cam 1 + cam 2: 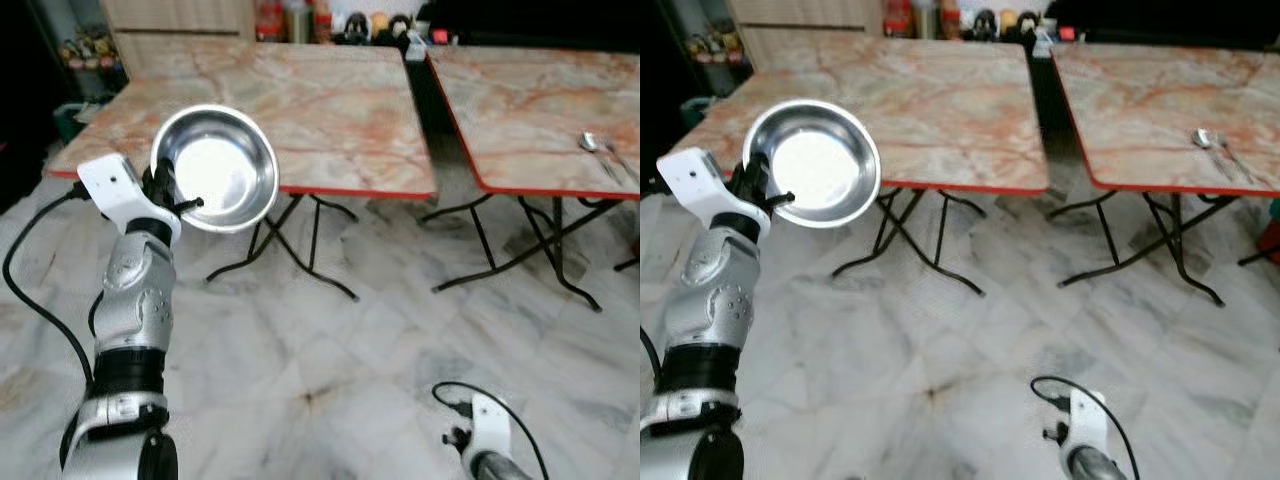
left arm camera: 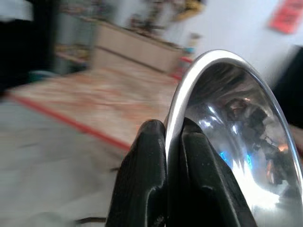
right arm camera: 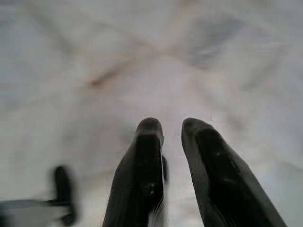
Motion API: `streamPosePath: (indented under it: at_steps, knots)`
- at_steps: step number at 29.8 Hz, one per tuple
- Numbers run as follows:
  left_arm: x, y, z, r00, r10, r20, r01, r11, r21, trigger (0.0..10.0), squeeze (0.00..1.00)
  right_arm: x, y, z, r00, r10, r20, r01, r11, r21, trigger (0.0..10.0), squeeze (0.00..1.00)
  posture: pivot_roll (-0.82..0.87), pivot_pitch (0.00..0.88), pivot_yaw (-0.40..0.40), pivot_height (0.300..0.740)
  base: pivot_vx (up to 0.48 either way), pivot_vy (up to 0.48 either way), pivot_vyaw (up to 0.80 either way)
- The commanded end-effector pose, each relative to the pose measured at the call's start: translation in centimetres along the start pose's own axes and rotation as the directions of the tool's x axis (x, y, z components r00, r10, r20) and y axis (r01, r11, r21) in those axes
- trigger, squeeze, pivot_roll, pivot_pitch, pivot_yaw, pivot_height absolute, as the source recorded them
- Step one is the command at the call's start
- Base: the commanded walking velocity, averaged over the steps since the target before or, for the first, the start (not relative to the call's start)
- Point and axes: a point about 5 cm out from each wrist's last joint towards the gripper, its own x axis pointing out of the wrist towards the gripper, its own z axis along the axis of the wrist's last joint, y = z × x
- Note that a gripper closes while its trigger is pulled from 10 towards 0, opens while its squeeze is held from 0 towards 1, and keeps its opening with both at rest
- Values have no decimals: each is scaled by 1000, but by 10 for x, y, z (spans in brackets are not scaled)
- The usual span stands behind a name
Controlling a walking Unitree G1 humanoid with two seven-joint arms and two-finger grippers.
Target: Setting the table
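The steel bowl [image 1: 217, 168] is held up on edge, its rim clamped between the jaws of the left gripper [image 1: 180, 203], just short of the near edge of the left bench [image 1: 330, 110]. The right gripper [image 3: 166, 142], jaws slightly apart and empty, hangs low over the floor.

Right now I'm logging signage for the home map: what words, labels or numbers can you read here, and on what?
None can be read.
Red sign on the wall: too blurred to read.
Bottles and jars beyond the left table: labels too small.
Steel bowl in the left gripper: no marking.
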Motion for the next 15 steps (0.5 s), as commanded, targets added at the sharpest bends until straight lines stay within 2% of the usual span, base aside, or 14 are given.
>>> streamPosePath:
  at_steps: [1, 3, 9, 15]
  knots:
    - [2, -12, 4, 999, -32, 26, 32, 999, -4, 10000, 0, -1, -7, -1, 1000, -21, -2, 21, 1000, 10, 10000, 0, 42, 75, -16, 736, 0, 480, 0]
    - [2, -12, 4, 999, -31, 26, 31, 1000, -2, 10000, 0, -1, -7, -1, 1000, -21, -2, 21, 1000, 12, 10000, 0, 41, 77, -16, 736, 0, 480, 0]
    - [1, -13, -4, 1000, -23, -14, 24, 999, 29, 10000, 0, -1, -7, 0, 1000, -24, 3, 24, 1000, 16, 10000, 0, 40, 81, -17, 736, 0, 0, 0]
    - [1, -16, 0, 999, -40, 4, 40, 999, 5, 10000, 0, -1, -7, 0, 1000, -23, 7, 23, 1000, 19, 10000, 0, 41, 87, -18, 736, 0, 0, 0]
